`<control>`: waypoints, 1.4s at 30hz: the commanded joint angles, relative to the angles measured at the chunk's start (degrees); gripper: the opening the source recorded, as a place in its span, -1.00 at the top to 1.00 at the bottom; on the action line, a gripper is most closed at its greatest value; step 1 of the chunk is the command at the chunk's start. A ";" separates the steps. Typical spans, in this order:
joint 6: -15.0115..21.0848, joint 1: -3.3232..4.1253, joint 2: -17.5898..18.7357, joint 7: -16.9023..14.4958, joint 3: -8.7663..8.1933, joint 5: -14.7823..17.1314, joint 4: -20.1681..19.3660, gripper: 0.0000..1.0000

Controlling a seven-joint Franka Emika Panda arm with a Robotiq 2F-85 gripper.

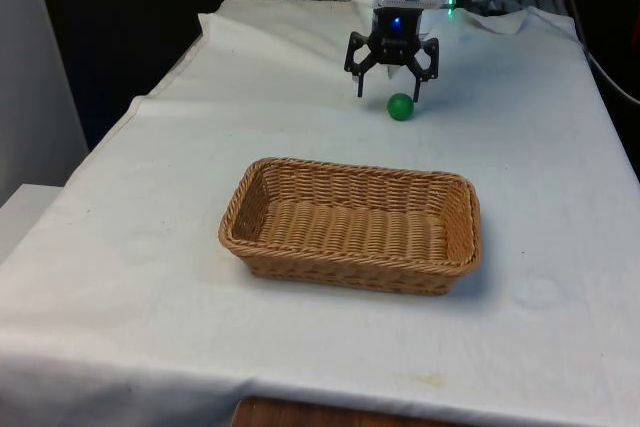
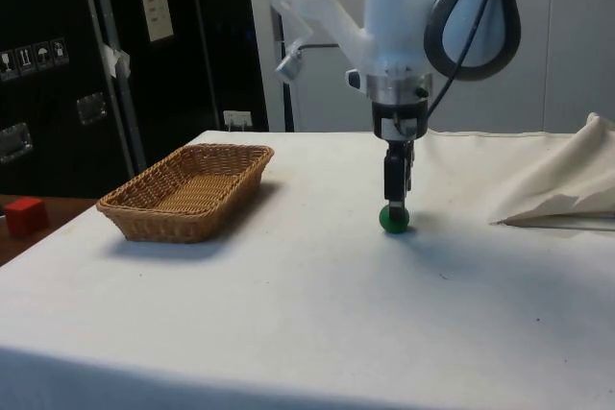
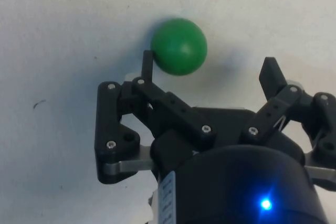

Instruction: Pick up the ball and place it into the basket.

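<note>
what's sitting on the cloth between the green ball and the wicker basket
Nothing: the front view shows only bare white cloth between the green ball and the wicker basket.

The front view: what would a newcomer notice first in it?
Probably the brown woven wicker basket, standing empty in the middle of the white cloth. Next, the small green ball on the cloth beyond it, with the black gripper low beside it, fingers open and the ball not yet between them.
</note>
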 commanded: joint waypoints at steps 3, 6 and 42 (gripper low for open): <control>2.01 -0.23 -0.63 -0.23 1.26 1.26 -1.49 -1.00; 2.75 -0.23 -0.40 0.00 1.55 1.32 -1.83 -1.00; 7.79 0.00 2.23 1.60 1.78 0.17 -1.66 -1.00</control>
